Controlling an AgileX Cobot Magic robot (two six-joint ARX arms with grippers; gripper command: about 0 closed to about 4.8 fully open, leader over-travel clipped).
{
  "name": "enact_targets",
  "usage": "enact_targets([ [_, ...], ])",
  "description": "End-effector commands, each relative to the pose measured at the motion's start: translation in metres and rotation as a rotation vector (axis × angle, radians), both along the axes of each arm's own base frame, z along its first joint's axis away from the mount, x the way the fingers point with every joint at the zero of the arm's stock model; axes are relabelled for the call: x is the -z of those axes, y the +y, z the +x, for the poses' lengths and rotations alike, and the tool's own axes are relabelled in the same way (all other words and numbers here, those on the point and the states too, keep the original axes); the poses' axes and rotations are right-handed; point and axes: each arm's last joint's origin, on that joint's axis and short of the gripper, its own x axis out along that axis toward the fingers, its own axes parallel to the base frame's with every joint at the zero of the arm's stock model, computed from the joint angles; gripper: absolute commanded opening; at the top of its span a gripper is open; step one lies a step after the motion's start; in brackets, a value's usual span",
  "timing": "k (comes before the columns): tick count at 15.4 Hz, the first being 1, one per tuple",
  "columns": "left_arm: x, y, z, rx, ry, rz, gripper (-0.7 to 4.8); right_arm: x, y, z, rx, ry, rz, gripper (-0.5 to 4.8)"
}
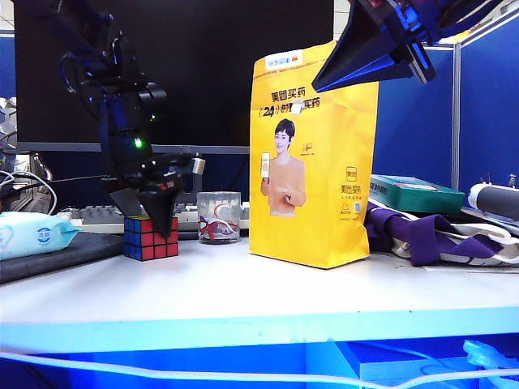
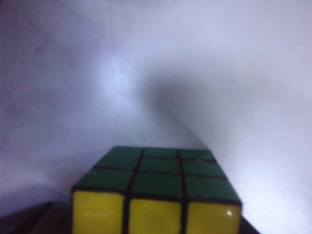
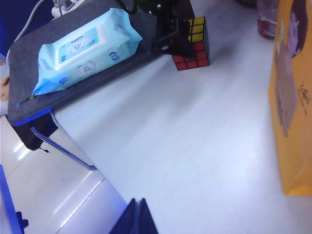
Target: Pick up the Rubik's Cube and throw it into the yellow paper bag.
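Your left hand (image 1: 154,217) hangs spread wide right over the Rubik's Cube (image 1: 151,237), fingertips down around its sides but not closed on it. The cube sits on the white desk (image 1: 243,292) at the left, beside a dark mat, well left of the yellow paper bag (image 1: 312,154), with a clear glass cup (image 1: 219,216) between them, farther back. Your right hand (image 1: 381,49) is pressed shut and empty, hovering high beside the bag's top at the right.

Judging by its look, the cube is light, rigid plastic with slick faces and crisp edges; it won't crush, but it could twist or slip. Take it across two opposite flat faces, centred, not on corners.

Count: one cube, one bag, one cup, one pack of wet wipes (image 3: 87,46) on the mat at the far left.
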Motion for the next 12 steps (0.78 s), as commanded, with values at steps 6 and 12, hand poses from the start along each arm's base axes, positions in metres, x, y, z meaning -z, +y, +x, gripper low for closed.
enact_targets([
  [6,0.001,-0.003,0.002,0.011,0.011,-0.086,0.21,-0.003,0.002,0.003,-0.015,-0.050,0.006,-0.01],
  [12,-0.107,-0.001,-0.034,-0.017,-0.209,-0.197,-0.03,-0.007,0.002,0.007,0.013,-0.108,0.012,-0.01],
])
